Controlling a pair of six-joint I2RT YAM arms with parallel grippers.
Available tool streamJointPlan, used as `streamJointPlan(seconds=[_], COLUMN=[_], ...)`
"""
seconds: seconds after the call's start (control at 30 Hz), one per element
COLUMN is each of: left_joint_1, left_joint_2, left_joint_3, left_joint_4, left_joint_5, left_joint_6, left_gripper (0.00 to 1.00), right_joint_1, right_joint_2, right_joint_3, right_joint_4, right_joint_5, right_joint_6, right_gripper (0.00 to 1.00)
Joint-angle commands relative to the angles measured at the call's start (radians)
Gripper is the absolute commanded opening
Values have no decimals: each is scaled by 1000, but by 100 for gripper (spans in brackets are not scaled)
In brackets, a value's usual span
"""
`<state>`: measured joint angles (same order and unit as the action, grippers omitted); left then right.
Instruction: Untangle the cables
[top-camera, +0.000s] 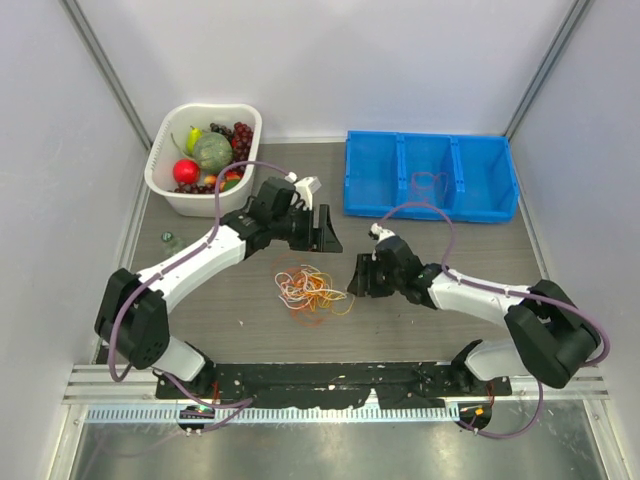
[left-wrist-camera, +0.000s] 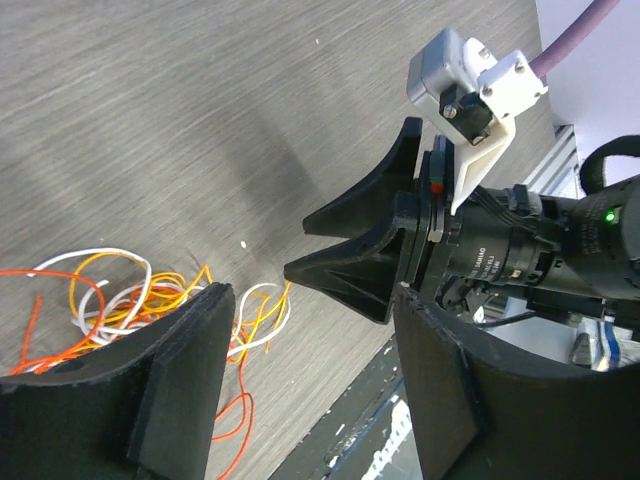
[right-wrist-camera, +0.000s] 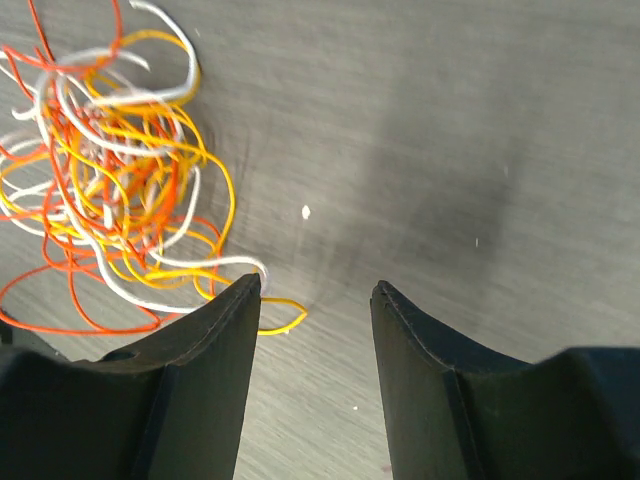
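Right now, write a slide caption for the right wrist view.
Open right tool beside a tangle of cables on the table.

White basket (top-camera: 185, 203) of fruit (top-camera: 212, 152), grapes it seems; blue three-compartment bin (top-camera: 495, 205).

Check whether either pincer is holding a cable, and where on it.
Nothing is held. Left pincer and right pincer are both open and empty; the cables lie loose on the table.

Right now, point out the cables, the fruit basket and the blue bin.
cables (top-camera: 310, 288), top view, middle of the tangle.
basket (top-camera: 155, 162), top view, left rim.
bin (top-camera: 351, 172), top view, left wall.
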<state>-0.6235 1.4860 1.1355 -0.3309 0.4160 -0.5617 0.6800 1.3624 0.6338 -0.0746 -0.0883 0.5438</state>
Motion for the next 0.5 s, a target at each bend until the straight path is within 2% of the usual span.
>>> streamJointPlan(seconds=[0.0, 0.23, 0.37, 0.47], left_joint_1=[-1, 2, 1, 2], left_joint_2=[22, 63, 57, 50], left_joint_3=[-9, -10, 6, 29], left_joint_4=[82, 110, 81, 27], left_joint_5=[73, 156, 120, 37], left_joint_6=[-53, -76, -43, 6], left_gripper=[66, 62, 62, 62], right_joint_1=[3, 1, 4, 4], right_joint_2=[-77, -154, -279, -316], right_joint_3=[-121, -175, -217, -232], right_joint_4=[315, 259, 236, 286], right_joint_5=[-105, -104, -83, -149], right_joint_6=[145, 77, 64, 42], right_gripper=[53, 48, 52, 56])
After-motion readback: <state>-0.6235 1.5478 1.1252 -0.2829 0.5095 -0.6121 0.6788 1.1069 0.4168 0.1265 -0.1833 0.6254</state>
